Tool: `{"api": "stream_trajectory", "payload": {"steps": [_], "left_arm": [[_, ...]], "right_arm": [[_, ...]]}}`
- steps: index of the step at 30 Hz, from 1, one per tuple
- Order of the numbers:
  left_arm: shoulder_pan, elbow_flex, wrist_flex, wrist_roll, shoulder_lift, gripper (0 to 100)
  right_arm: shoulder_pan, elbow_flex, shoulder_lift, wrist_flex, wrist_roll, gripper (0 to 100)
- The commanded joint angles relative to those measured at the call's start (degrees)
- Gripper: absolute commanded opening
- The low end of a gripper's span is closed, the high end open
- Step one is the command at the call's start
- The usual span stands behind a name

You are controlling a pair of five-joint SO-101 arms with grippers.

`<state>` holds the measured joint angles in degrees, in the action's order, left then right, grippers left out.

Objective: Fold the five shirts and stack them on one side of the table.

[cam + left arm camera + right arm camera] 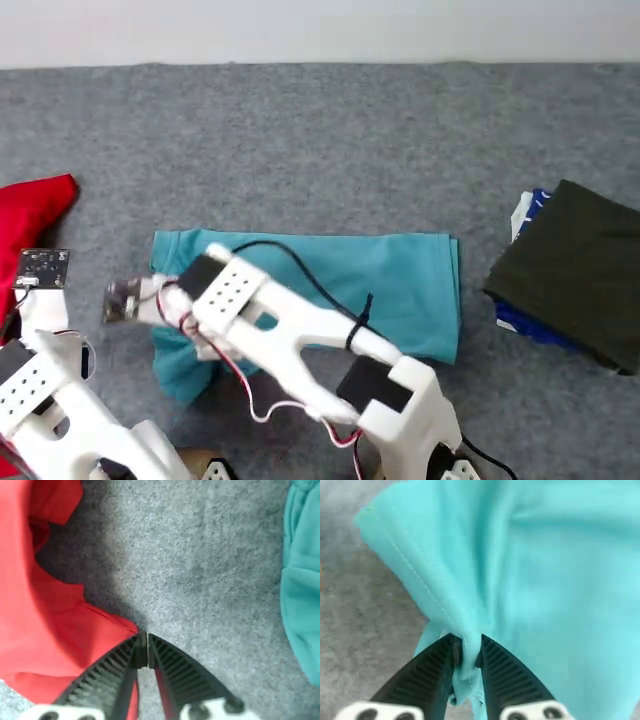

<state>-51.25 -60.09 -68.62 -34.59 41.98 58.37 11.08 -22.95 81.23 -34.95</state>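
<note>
Teal shirt (pixel 390 285) lies spread in the middle of the counter (pixel 300 140) — the right claw (pixel 468 644) pinches its bunched edge. It should lift low and carry this edge straight across, so no wrinkle forms. The left claw (pixel 146 639), pressed together and empty, hangs beside the red shirt (pixel 35 605).

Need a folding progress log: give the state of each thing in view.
teal shirt: lying mostly flat, one end bunched up.
red shirt: crumpled, not folded.
dark shirt: folded, on top of the stack.
blue shirt: folded, under the dark shirt.
left gripper: shut, holding nothing.
right gripper: shut on the teal shirt's bunched end.
</note>
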Motion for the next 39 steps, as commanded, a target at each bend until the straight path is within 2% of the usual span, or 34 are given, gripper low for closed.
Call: {"api": "stream_trajectory", "payload": {"steps": [1,5,9,14,16,20,26,34,39], "left_arm": [[0.18,0.57,0.35,0.18,1.32,1],[0.26,0.57,0.35,0.18,1.32,1],[0.26,0.57,0.35,0.18,1.32,1],[0.26,0.57,0.35,0.18,1.32,2],[0.26,0.57,0.35,0.09,1.32,2],[0.26,0.57,0.35,0.09,1.32,2],[2.81,-0.48,1.58,0.18,1.32,2],[3.25,-0.40,1.93,0.18,1.32,2],[3.16,-0.40,1.93,0.18,1.32,2]], "right_arm": [[-4.09,5.63,-1.01,-0.57,-0.26,1.0],[-7.69,9.49,-5.23,-0.92,-0.09,1.0],[-11.03,15.12,-10.33,-0.40,3.87,2.3],[-15.25,19.16,-14.02,-0.31,12.75,20.6],[-16.92,19.96,-13.93,-0.31,15.56,22.9],[-17.01,26.11,-13.49,4.88,15.82,18.0],[-10.59,34.29,-13.41,13.49,15.82,0.6],[-1.54,34.46,-15.25,14.64,15.82,1.0],[-3.56,34.73,-21.85,11.65,15.82,1.0]]}}
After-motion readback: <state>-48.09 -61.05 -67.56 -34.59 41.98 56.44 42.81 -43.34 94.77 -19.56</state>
